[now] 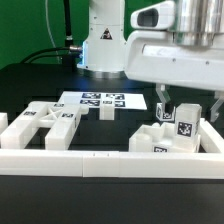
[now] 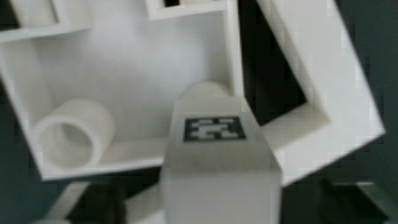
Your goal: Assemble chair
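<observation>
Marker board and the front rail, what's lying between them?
In the exterior view, a small white block sits just before the marker board; beyond it, bare black table up to the rail.

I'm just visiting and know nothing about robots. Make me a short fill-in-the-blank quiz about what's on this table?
1. The white arm's two-finger gripper hangs over the white blocky plastic chair parts on the exterior view's ___ side.
2. The table under the parts is ___ in colour.
3. The backdrop behind the arm is ___ in colour.
Missing words: right; black; green.
</observation>
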Motion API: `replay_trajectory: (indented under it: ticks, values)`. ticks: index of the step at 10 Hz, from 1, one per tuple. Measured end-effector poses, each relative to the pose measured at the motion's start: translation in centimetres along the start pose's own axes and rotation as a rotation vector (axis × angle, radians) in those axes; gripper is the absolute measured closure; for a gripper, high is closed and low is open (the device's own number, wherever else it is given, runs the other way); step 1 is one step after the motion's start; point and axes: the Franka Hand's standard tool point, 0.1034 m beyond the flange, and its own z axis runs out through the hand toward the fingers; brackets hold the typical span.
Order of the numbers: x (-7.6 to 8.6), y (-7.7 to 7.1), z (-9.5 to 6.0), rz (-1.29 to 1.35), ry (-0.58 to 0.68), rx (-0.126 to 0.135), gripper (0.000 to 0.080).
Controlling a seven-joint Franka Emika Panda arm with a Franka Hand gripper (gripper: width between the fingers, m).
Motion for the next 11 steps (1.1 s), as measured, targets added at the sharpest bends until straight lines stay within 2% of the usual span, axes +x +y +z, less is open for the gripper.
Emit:
replay_trajectory:
  ticks: [1,2,3,6,8,9,10,11]
  values:
    - [-0.8,1.5,-2.1,-0.075,0.016,0.019,0.0179]
    - [-1.6,3.2,-3.0,-0.131,0.018,0.022,0.0179]
    - [-2.0,4.1,-3.1,-0.130,0.016,0.020,0.0158]
    - [-1.9,3.7,-2.8,-0.135,0.015,0.019,0.0150]
    - [-1.4,4.4,-2.5,-0.225,0.028,0.020,0.0150]
    - [-1.5,5.8,-2.5,-0.293,0.056,0.026,0.0150]
    - [-2.4,7.6,-2.1,-0.339,0.090,0.028,0.0150]
    - [-3.7,9.5,-1.3,-0.361,0.101,0.018,0.0150]
